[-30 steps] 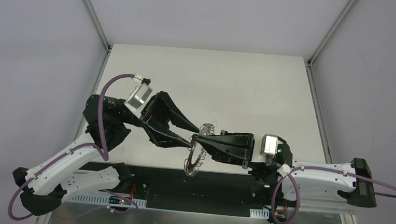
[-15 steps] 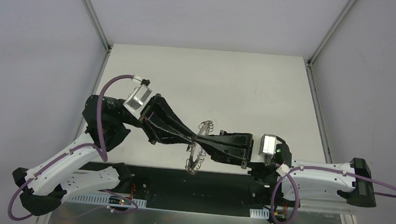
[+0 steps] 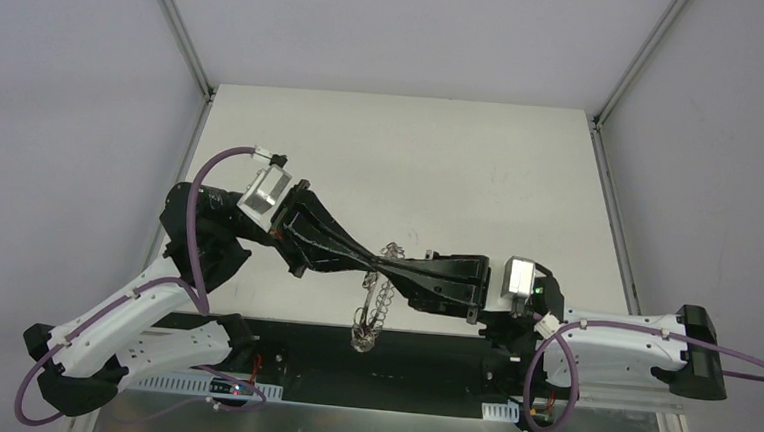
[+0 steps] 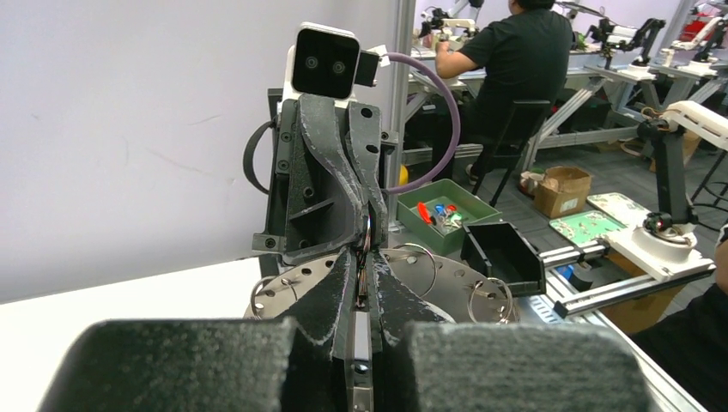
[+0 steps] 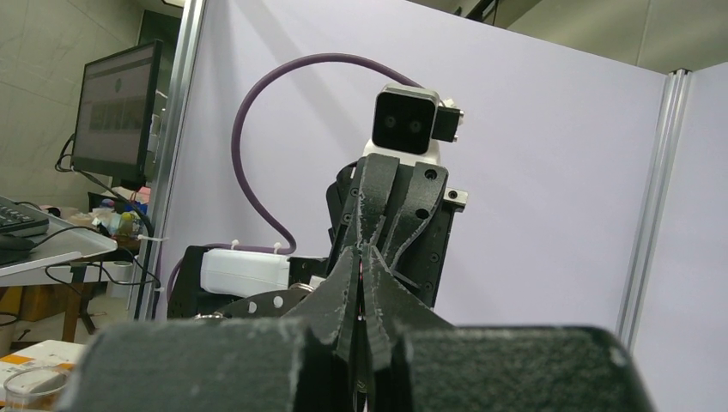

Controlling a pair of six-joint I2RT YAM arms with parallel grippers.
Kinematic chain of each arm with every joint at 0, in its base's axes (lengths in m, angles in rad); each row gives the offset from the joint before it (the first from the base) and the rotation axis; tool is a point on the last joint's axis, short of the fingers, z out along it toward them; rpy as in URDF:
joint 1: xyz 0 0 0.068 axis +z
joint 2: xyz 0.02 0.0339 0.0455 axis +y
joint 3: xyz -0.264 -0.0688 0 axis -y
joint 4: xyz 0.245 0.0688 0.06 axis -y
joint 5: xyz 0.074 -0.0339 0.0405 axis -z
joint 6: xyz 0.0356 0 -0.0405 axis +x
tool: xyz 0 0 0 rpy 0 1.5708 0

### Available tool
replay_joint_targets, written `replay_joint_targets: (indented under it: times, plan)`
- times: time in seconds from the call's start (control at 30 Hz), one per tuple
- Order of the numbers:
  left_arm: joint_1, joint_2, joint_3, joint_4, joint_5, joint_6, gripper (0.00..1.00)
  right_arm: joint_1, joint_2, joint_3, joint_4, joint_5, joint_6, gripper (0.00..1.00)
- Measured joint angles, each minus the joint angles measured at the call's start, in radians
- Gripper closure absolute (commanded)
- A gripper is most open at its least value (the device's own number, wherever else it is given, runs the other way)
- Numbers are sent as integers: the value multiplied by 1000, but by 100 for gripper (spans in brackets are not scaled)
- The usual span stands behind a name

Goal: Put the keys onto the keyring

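Above the table's near edge my left gripper [image 3: 376,265] and right gripper [image 3: 392,268] meet tip to tip. Both are shut on the keyring [image 3: 373,311], a silvery ring fringed with wire loops. It shows nearly edge-on below the tips, and a few loops stick up above them. In the left wrist view the left gripper [image 4: 362,279] pinches a thin dark strip, with the ring's holed rim [image 4: 464,292] spread behind it. The right wrist view has the right gripper [image 5: 361,268] closed, with the rim [image 5: 257,306] at its left. No keys can be made out.
The white table [image 3: 412,158] lies beyond the arms, with grey walls and metal posts on three sides. A black strip [image 3: 349,366] runs along the near edge between the two arm bases. The ring's lowest loops hang over this strip.
My left gripper's fingers were spread beside the right gripper's tip and have closed onto the ring. The ring has tilted and now shows narrower, nearly edge-on. The right arm stayed still.
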State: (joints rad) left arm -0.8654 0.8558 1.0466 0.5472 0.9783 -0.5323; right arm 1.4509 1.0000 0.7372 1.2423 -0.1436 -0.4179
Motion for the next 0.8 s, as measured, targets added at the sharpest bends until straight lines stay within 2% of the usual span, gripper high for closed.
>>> replay_joint_targets:
  times: [0.03,0.1,0.3,0.4,0.57,0.8]
  plan:
    - [0,-3,0,-13,-10,8,100,0,-2,0,-6,5,2,100]
    - [0,-9,0,-42,-27,27,100,0,-11,0,-26,15,7,88]
    - [0,-14,8,-193,-76,68,100,-2,-93,-1,-154,67,10,65]
    - [0,-10,8,-313,-107,93,100,-1,-156,6,-257,90,-3,61]
    - [0,-27,10,-491,-144,140,100,-1,-228,197,-698,153,-9,58]
    - [0,-35,66,-654,-137,183,100,-1,-148,620,-1316,298,35,56]
